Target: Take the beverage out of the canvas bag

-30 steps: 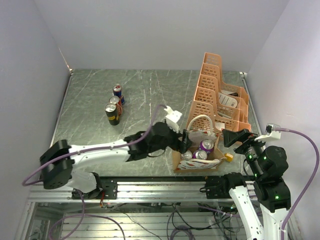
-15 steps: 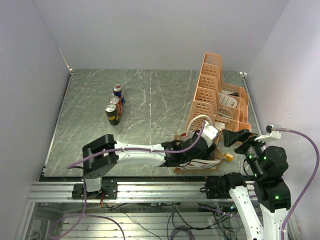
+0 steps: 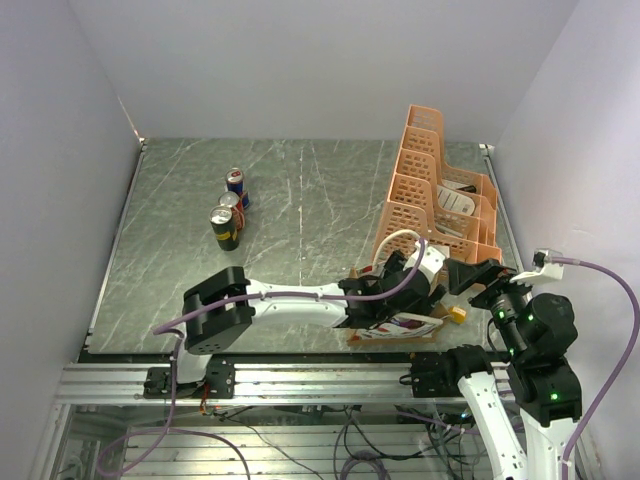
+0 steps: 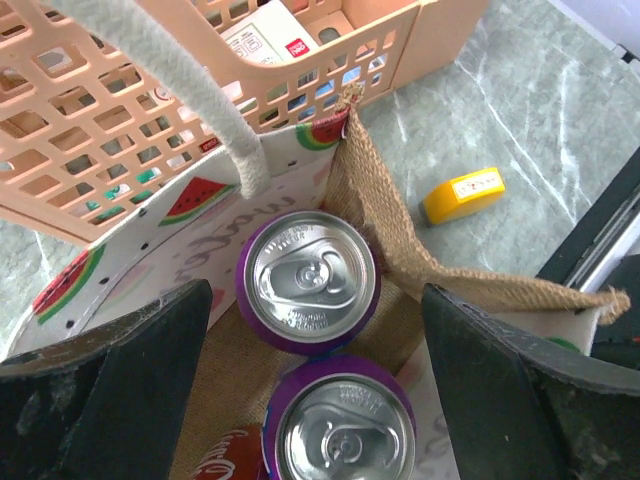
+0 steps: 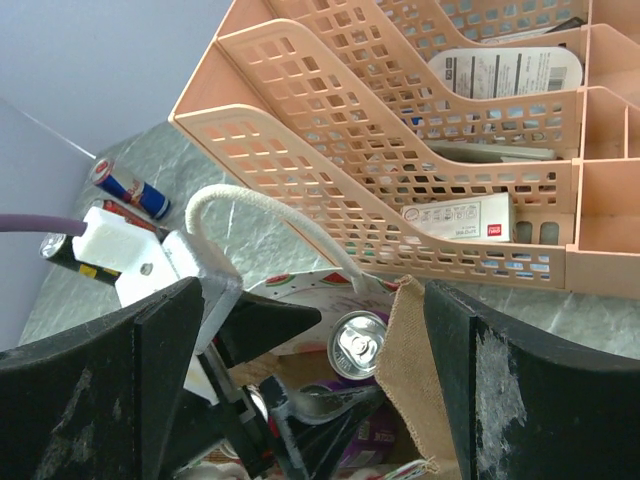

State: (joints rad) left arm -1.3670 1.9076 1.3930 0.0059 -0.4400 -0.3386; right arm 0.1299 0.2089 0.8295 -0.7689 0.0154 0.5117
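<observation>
Standing upright in the bag (image 4: 400, 245), which is set on the counter (image 4: 520, 110) beside the rack (image 4: 100, 130), a purple can (image 4: 308, 282) is framed between the left jaws, which are spread wide to either side of it and closed on nothing; a second purple can (image 4: 345, 430) is packed just beside it. The reach-in is judged to be in hand, so a descent around the can and a firm closing are called for next, then a straight lift clear of the handle (image 4: 200, 97). The right jaws are held open and empty beside the bag.
</observation>
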